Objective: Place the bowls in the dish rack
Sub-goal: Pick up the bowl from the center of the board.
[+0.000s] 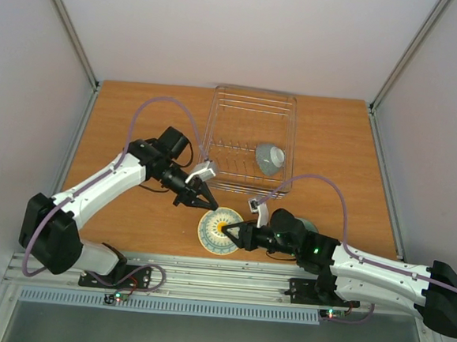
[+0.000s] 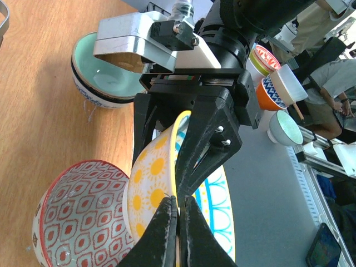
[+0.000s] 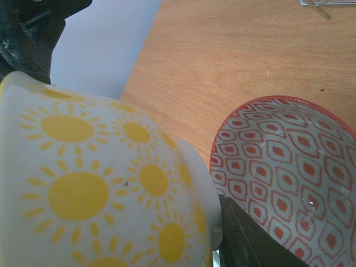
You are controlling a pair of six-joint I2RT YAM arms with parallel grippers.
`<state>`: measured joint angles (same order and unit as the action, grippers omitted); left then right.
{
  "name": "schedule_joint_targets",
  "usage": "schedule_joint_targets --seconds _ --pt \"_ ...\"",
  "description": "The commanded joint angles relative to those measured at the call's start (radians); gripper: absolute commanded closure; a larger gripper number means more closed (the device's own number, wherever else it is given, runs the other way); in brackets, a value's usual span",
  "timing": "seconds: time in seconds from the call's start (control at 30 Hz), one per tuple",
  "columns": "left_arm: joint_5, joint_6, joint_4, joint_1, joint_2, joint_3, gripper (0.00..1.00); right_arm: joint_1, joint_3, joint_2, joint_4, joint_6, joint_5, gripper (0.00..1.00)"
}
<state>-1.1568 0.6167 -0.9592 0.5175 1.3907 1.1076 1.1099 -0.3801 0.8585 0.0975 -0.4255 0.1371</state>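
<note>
While the right claw point(image 1: 235, 233) is clamped across the wall of the sun bowl point(image 2: 151, 178), that bowl stands tipped on edge over the bench point(image 1: 338, 140), near the front of the dish rack point(image 1: 213, 126). Its outside is white with yellow suns, its rim yellow and its inside blue-lined. The left claw point(image 2: 177, 225) is pressed together, its tips at that rim. 1 pale bowl point(image 1: 271, 158) lies in the rack. 1 red-patterned bowl point(image 2: 83, 222) and 1 pale green bowl point(image 2: 103, 72) sit on the bench.

Wooden table point(image 1: 130, 108) bears dish rack point(image 1: 250, 133), red-patterned bowl point(image 2: 78, 217), mint-lined bowl point(image 2: 103, 75).
</note>
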Motion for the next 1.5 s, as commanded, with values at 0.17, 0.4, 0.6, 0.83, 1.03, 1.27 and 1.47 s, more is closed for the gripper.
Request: schedule_joint_targets --seconds 0.17,0.4,0.6,0.83,1.03,1.27,1.47 --pt "0.047 -0.005 0.080 -0.016 -0.059 -0.028 1.00 0.013 -0.081 -0.023 -0.137 0.040 -0.027 0.99" --pt "0.062 -0.031 0.115 -0.016 -0.082 -0.045 1.00 0.013 -0.163 -0.067 -0.321 0.095 -0.127 0.99" --pt "0.068 -0.041 0.129 -0.016 -0.087 -0.052 1.00 0.013 -0.220 -0.091 -0.436 0.123 -0.214 0.99" --pt "0.091 -0.067 0.163 -0.016 -0.098 -0.066 0.97 0.013 -0.297 -0.065 -0.575 0.145 -0.327 0.99" --pt "0.107 -0.096 0.196 -0.016 -0.106 -0.076 0.91 0.013 -0.333 -0.040 -0.639 0.146 -0.403 0.99" --pt "0.127 -0.133 0.242 -0.016 -0.113 -0.092 0.79 0.015 -0.364 -0.009 -0.660 0.153 -0.436 0.99" --pt "0.134 -0.147 0.252 -0.016 -0.096 -0.094 0.71 0.017 -0.405 0.072 -0.651 0.162 -0.453 0.99"
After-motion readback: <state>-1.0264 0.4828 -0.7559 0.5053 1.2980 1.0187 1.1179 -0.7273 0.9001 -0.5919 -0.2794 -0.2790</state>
